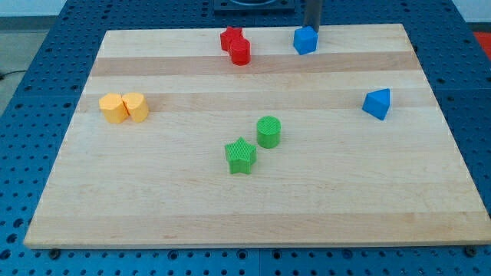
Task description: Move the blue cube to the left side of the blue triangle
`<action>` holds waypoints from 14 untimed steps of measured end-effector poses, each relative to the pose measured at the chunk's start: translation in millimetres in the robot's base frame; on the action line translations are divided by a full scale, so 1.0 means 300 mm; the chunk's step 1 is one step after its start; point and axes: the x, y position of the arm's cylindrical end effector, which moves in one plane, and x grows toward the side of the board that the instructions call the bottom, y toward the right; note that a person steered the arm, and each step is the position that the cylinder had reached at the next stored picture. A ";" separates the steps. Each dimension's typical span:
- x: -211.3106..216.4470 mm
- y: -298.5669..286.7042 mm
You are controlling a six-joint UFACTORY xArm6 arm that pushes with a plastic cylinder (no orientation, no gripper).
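Note:
The blue cube [305,40] sits near the view's top edge of the wooden board, right of centre. My tip [313,28] comes down from the view's top and stands just behind the cube's upper right side, touching or nearly touching it. The blue triangle [377,103] lies at the view's right, lower than the cube and well apart from it.
A red star and a red cylinder [236,46] sit together at the top centre. Two yellow blocks [124,108] sit side by side at the left. A green cylinder [268,132] and a green star [241,156] lie mid-board. The board's [153,207] top edge runs close behind the cube.

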 end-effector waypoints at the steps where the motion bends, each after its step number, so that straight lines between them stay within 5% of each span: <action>1: 0.053 0.009; 2: 0.155 0.014; 4: 0.090 -0.036; 6: 0.319 -0.078; 9: 0.375 -0.351; 12: 0.592 -0.607; 14: 0.601 -0.274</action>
